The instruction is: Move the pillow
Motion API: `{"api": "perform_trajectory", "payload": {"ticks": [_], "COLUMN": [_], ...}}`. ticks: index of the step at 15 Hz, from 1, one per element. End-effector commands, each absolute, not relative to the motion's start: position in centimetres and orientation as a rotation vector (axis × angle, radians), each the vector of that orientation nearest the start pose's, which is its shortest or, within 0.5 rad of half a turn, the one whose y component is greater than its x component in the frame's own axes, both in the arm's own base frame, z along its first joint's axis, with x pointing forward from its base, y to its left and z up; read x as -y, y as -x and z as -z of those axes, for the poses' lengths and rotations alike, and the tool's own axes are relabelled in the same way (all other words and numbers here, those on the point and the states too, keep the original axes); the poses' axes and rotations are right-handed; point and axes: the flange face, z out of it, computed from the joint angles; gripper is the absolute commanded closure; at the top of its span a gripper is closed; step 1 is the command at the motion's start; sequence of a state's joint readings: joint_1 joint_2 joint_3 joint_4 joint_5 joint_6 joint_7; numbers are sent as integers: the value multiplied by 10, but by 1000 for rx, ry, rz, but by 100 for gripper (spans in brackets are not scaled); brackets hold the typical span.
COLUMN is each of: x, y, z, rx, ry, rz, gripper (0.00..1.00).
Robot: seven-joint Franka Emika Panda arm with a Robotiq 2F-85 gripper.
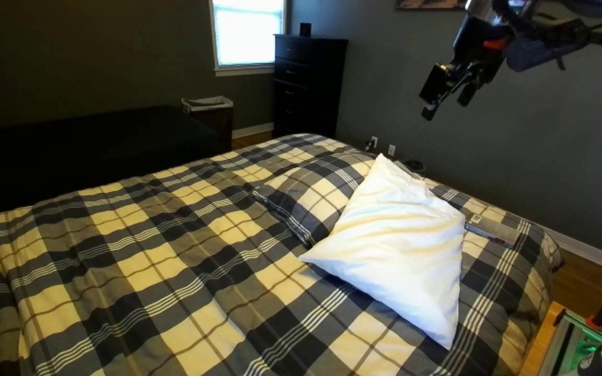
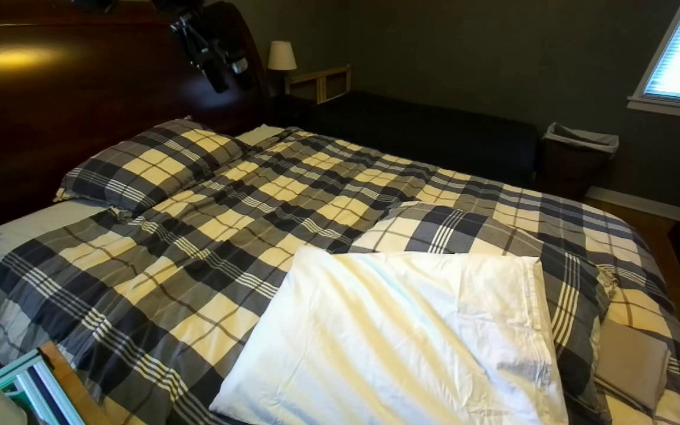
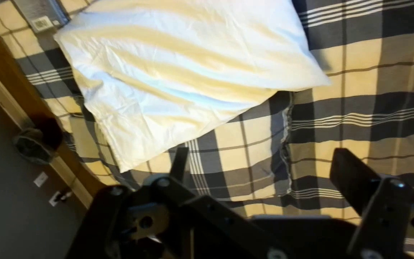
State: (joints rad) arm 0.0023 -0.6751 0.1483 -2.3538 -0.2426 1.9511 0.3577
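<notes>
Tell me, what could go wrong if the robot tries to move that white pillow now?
The white pillow lies partly over the plaid pillow, so a grab there might catch or drag both.
The gripper is open and holds nothing; the pillow looks soft and wide, so the jaws might pinch only a loose fold and slip.
A flat gray item lies close by one corner, so sliding the pillow that way could push it off the bed.

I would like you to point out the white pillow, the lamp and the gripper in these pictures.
White pillow [image 1: 401, 241]: in an exterior view, the middle of its upper face.
Lamp [image 2: 282, 56]: in an exterior view, its pale shade.
Gripper [image 3: 260, 158]: in the wrist view, midway between its parted fingertips.
</notes>
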Motion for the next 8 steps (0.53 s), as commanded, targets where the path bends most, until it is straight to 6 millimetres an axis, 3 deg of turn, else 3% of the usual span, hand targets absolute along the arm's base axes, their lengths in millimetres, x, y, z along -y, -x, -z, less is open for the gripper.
{"api": "perform_trajectory", "payload": {"ticks": [1, 6, 8], "x": [-77, -83, -83], "y": [-358, -360, -361], "z": [-528, -441, -415], "rx": [-74, -34, -33], "ry": [3260, 3292, 3311], "rz": [586, 409, 324], "gripper": [0, 0, 0]}}
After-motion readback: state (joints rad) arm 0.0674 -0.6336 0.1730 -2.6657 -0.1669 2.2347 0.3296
